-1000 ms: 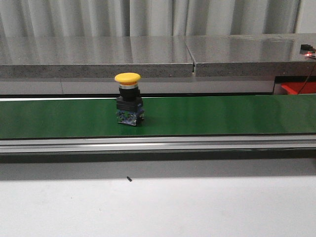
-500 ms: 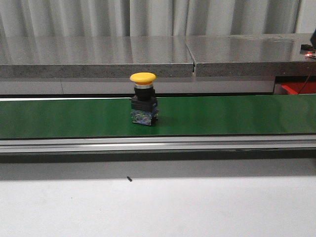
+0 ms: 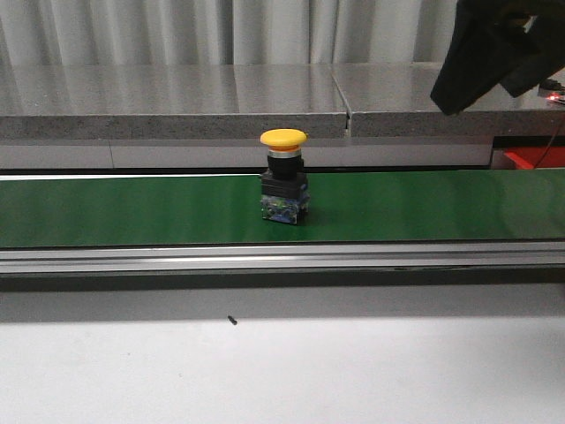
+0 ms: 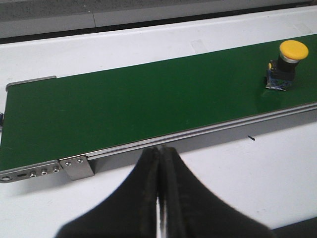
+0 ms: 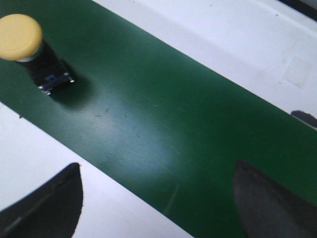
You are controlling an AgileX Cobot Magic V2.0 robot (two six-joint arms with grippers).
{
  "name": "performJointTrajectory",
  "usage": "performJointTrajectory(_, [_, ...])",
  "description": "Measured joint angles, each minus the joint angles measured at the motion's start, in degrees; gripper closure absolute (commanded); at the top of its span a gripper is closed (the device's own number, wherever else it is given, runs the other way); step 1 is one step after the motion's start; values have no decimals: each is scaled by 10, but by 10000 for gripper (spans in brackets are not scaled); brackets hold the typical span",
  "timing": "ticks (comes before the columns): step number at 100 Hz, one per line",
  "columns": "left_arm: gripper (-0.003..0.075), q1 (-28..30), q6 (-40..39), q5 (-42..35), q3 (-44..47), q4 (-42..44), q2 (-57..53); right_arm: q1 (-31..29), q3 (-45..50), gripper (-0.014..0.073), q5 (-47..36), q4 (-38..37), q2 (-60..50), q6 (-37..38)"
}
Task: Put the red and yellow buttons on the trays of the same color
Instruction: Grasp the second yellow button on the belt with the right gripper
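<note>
The right end effector [image 5: 158, 198] is wide open: in its wrist view the two dark fingertips [image 5: 47, 203] stand far apart, with nothing between them but the green belt [image 5: 163, 124] and the white bench [image 5: 44, 148] below. In the front view this arm shows as a dark, blurred shape [image 3: 494, 49] high at the right, well above the belt and well apart from the button; its fingers cannot be made out there.

The left end effector [image 4: 159, 193] is closed, its two black fingers [image 4: 146, 198] pressed together with only a thin seam between them, and it holds nothing. It hangs over the bench [image 4: 208, 173], near the metal rail [image 4: 198, 133] at the belt's near edge.

The yellow button [image 3: 283, 177] stands upright on the belt [image 3: 132, 210], close to the middle of the front view. Its yellow mushroom cap sits on a black body, with what looks like a bluish contact block at the base, though that part is small and hard to read. In the left wrist view the button [image 4: 286, 63] is far along the belt [image 4: 138, 109] from the closed fingers. In the right wrist view the button [image 5: 34, 52] leans across the picture and casts a soft shadow on the green surface.

Behind the belt runs a grey stone ledge [image 3: 177, 102], and a red object [image 3: 534, 157] shows at the far right edge, partly hidden.
</note>
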Motion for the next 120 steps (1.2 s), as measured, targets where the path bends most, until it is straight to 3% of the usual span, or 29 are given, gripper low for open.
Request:
performJointTrajectory(48, [741, 0, 0, 0, 0, 0, 0, 58, -29, -14, 14, 48, 74, -86])
performJointTrajectory(76, [741, 0, 0, 0, 0, 0, 0, 62, -71, -14, 18, 64, 141, -90])
performJointTrajectory(99, [741, 0, 0, 0, 0, 0, 0, 62, -76, -13, -8, 121, 175, -132])
performJointTrajectory(109, [741, 0, 0, 0, 0, 0, 0, 62, -77, 55, -29, 145, 185, -140])
performJointTrajectory(120, [741, 0, 0, 0, 0, 0, 0, 62, -78, 253, -53, 155, 195, -143])
